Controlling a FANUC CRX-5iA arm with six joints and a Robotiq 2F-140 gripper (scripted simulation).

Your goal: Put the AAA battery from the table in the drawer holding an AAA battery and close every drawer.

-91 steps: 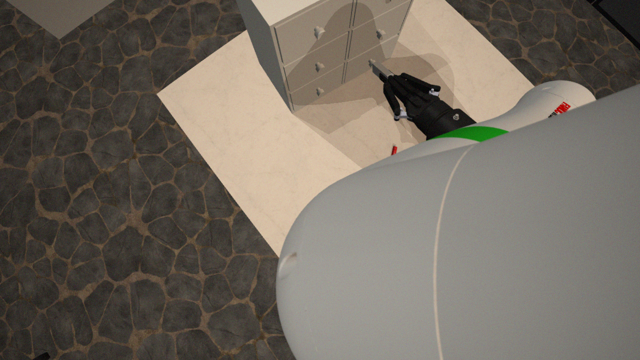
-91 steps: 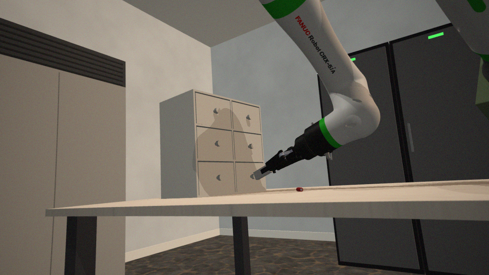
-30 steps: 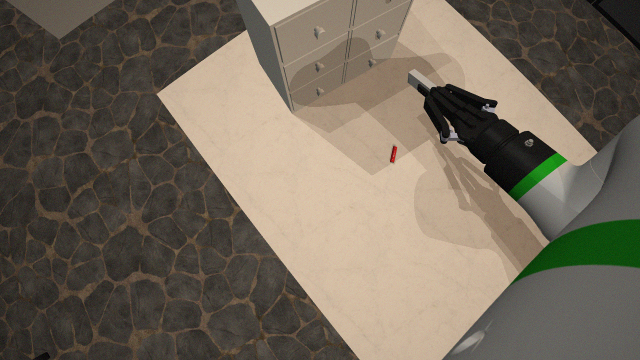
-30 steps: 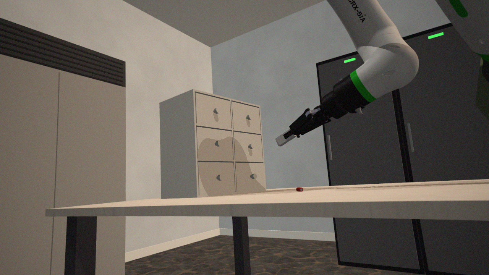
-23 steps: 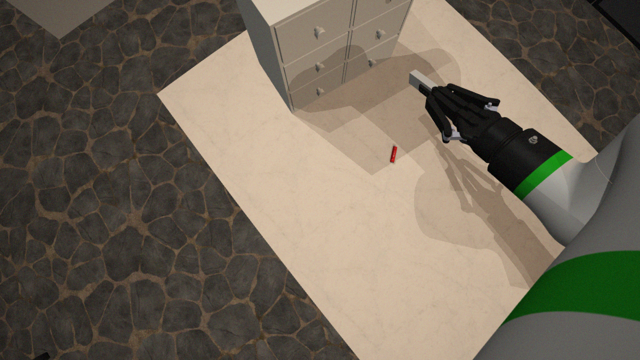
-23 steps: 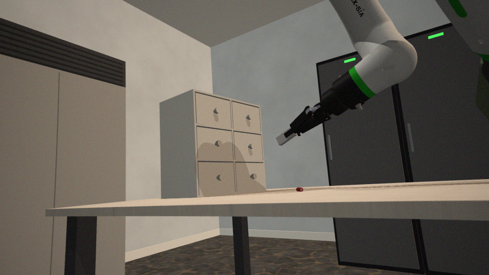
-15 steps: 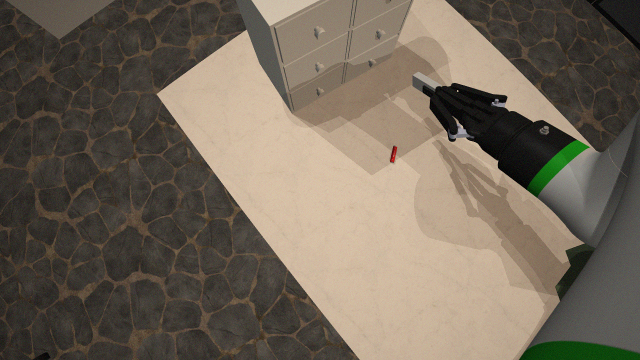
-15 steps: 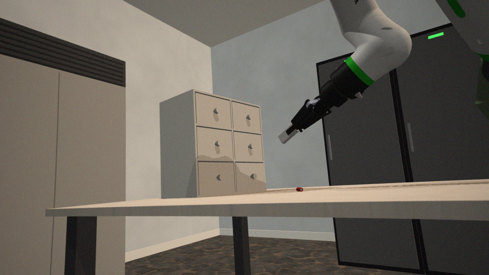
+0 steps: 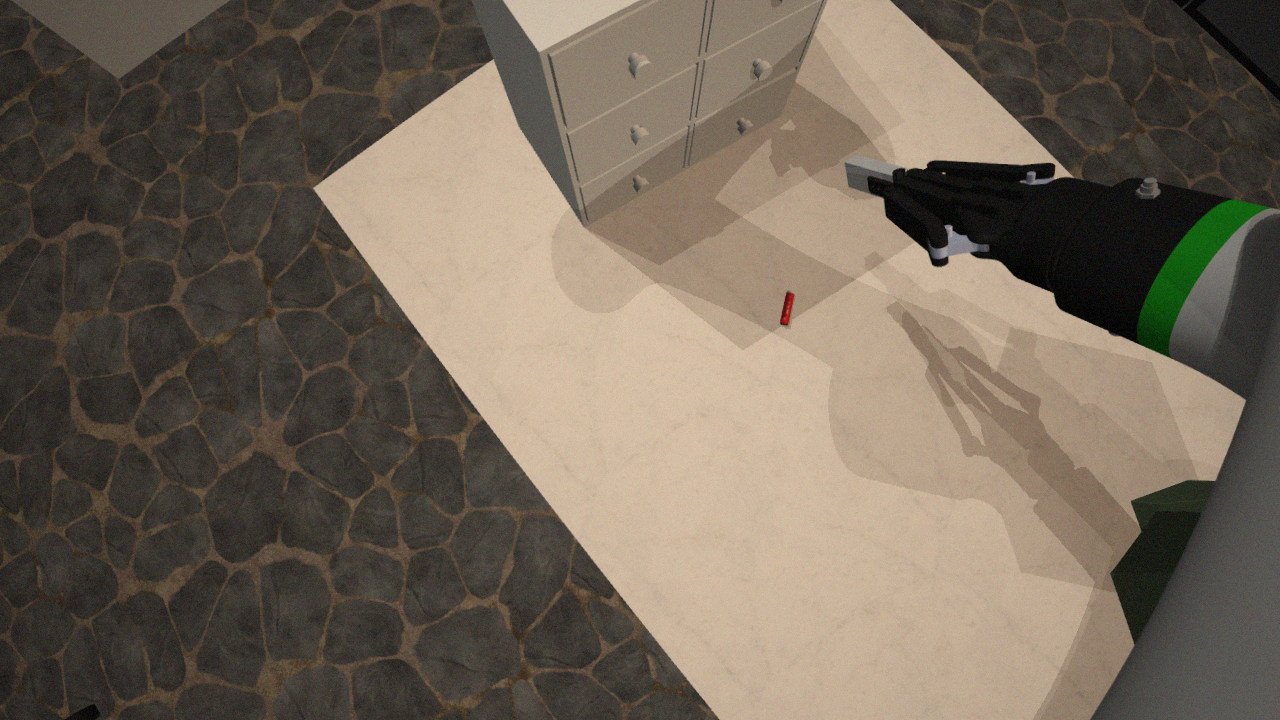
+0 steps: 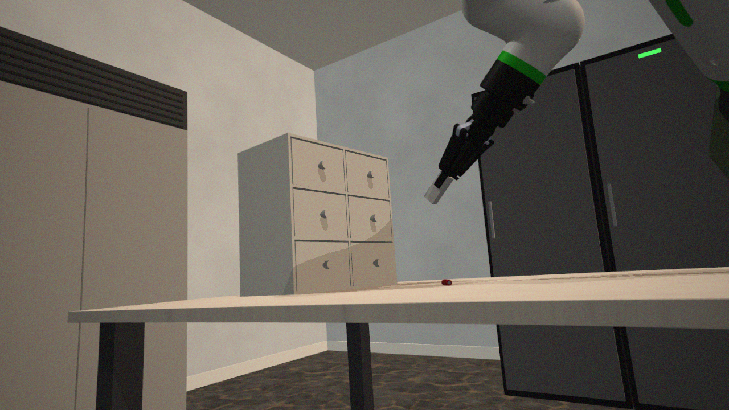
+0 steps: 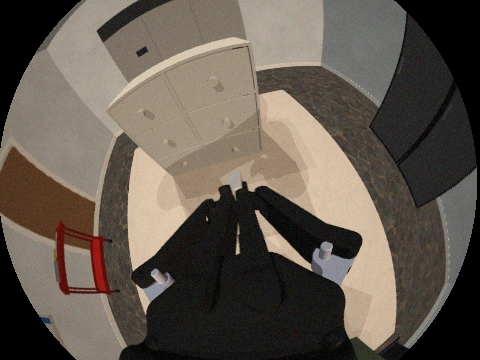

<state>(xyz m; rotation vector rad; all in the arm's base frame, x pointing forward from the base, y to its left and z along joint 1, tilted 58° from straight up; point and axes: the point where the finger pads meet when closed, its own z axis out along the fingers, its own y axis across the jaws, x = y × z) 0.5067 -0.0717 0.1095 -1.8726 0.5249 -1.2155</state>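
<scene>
The black two-fingered hand [image 9: 866, 175] hangs in the air above the pale marble-patterned counter [image 9: 680, 501], its fingers pressed together with nothing between them; the grey pads at the tips meet flat in the wrist view. It points down at a slant toward the small beige six-drawer chest [image 10: 265, 214], which stands ahead of the fingertips and well apart from them. In the exterior view the fingertips sit at about the height of the chest's middle row of drawers. All six drawer fronts look flush with the chest, each with a small grey knob.

The short red cylindrical AAA battery [image 9: 786, 307] lies on the counter below the hand and off to one side of it, well clear of the fingertips and also apart from the chest's front. It rests at the edge of a shadow patch that spreads out from the chest's base. In the exterior view the battery [image 10: 446, 282] shows as a small red dot on the counter, beneath the raised hand.
</scene>
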